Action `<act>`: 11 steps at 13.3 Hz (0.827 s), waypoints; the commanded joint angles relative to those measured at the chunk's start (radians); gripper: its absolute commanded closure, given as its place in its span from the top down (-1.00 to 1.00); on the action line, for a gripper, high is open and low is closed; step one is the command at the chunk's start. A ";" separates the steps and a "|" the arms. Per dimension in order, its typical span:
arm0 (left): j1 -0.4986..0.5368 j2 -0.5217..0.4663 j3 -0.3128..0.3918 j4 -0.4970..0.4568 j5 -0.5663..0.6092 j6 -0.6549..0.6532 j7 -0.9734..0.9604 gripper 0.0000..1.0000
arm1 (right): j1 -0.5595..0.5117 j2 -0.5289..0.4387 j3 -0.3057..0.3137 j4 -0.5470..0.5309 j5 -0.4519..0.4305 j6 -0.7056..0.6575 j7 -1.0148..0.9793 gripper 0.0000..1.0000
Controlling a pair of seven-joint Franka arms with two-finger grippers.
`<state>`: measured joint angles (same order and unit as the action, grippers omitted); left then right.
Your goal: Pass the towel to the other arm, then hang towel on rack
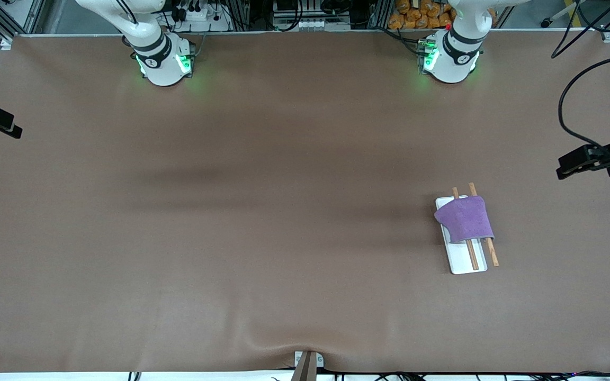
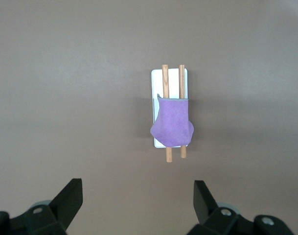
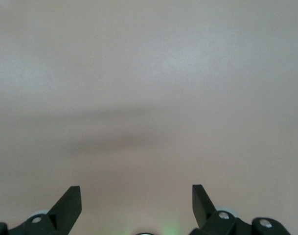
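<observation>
toward the right arm's end of the table i see bare brown cloth only; right gripper (image 3: 136, 203) hangs over it, fingers spread wide, holding nothing. at about 4 o'clock from table centre, the towel (image 1: 465, 219) drapes across both rods of the rack (image 1: 462, 259). left gripper (image 2: 138, 199) is high over the rack, wide open, empty.

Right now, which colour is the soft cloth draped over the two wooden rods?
Purple towel; left wrist view shows it best.
</observation>
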<state>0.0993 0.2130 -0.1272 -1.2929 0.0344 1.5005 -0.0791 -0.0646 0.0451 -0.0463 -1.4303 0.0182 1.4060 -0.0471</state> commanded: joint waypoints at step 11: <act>-0.102 -0.363 0.050 -0.388 -0.042 0.024 -0.149 1.00 | -0.018 -0.007 0.017 0.002 -0.003 -0.007 0.013 1.00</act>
<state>0.0264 -0.1306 -0.0953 -1.6553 -0.0016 1.5318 -0.1854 -0.0649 0.0451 -0.0457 -1.4304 0.0182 1.4058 -0.0468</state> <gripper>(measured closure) 0.000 0.000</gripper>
